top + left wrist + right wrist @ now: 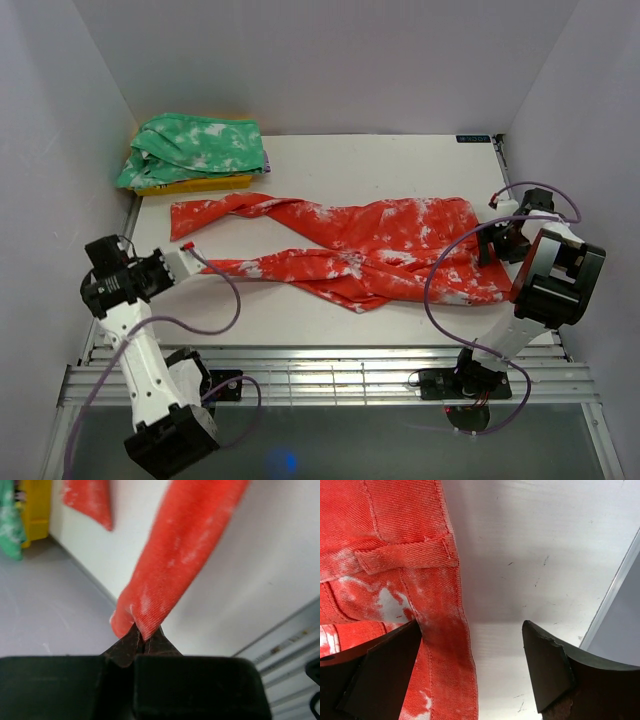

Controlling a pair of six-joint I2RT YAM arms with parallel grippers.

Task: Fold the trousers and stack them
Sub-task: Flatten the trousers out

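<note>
The red-orange trousers (370, 248) with white splotches lie spread across the table, waist at the right, both legs running left. My left gripper (185, 261) is shut on the hem of the near leg (165, 580), pinching the cloth between its fingertips (142, 642). My right gripper (497, 235) is open at the waist end. Its jaws stand wide apart over the waistband edge (445, 645); the left finger (385, 665) lies on the cloth and the right finger (550, 665) over bare table.
A green white-mottled garment (195, 148) lies on a yellow bin (210, 183) at the back left corner. The table's (400, 160) right edge (612, 590) runs close to my right gripper. Purple cables loop over the trousers' right end.
</note>
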